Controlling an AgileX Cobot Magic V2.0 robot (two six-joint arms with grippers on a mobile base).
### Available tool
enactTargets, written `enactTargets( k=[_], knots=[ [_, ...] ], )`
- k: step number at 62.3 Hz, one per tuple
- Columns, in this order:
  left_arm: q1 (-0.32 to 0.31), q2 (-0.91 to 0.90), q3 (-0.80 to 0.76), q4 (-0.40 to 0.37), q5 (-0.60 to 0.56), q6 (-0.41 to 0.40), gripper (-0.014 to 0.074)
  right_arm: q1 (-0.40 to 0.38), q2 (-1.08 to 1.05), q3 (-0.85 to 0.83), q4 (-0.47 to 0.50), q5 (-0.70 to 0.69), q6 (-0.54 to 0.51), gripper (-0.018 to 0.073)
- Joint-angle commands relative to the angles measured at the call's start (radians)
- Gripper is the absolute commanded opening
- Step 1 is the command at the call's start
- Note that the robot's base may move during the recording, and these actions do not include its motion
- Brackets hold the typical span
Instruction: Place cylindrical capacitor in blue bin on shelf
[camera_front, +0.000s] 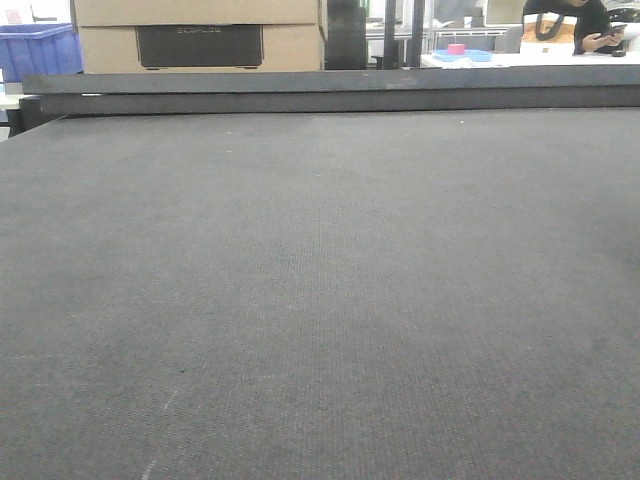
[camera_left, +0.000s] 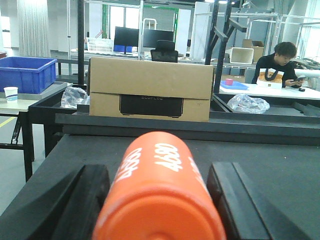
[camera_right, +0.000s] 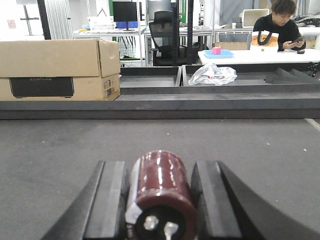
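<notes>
Table (camera_front: 320, 300): dark grey felt, fine woven grain, a few pale specks. Left gripper (camera_left: 159, 192): matte blk. Cylinder (camera_left: 160, 200) in it: bright orange w/ white digits. Right gripper (camera_right: 159, 187): blk too. Capacitor (camera_right: 161, 180): glossy maroon, white band at near end, blk face w/ silver terminals. Far: tan cardboard box (camera_left: 150, 80) w/ blk panel. Far left: blue crate (camera_left: 25, 75), white cup (camera_left: 10, 93).
</notes>
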Motion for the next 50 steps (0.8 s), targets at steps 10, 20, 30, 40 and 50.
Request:
enactTargets(
  k=[10,20,30,40,50],
  knots=[
    [0.002,-0.003,-0.003,-0.005,-0.020,0.004,-0.0111,-0.004,-0.003,0.002,-0.012,-0.027,-0.004,-0.0163],
    [0.002,-0.003,-0.003,-0.005,-0.020,0.004,-0.0111,-0.004,-0.003,0.002,-0.012,-0.027,-0.004,-0.0163],
    [0.002,-0.003,-0.003,-0.005,-0.020,0.004,-0.0111,-0.004,-0.003,0.002,-0.012,-0.027,-0.004,-0.0163],
    [0.002,-0.003,-0.003,-0.005,-0.020,0.004,-0.0111,-0.004,-0.003,0.002,-0.012,-0.027,-0.004,-0.0163],
    [0.002,-0.003,-0.003,-0.005,-0.020,0.004,-0.0111,-0.004,-0.003,0.002,-0.012,-0.027,-0.004,-0.0163]
  ],
)
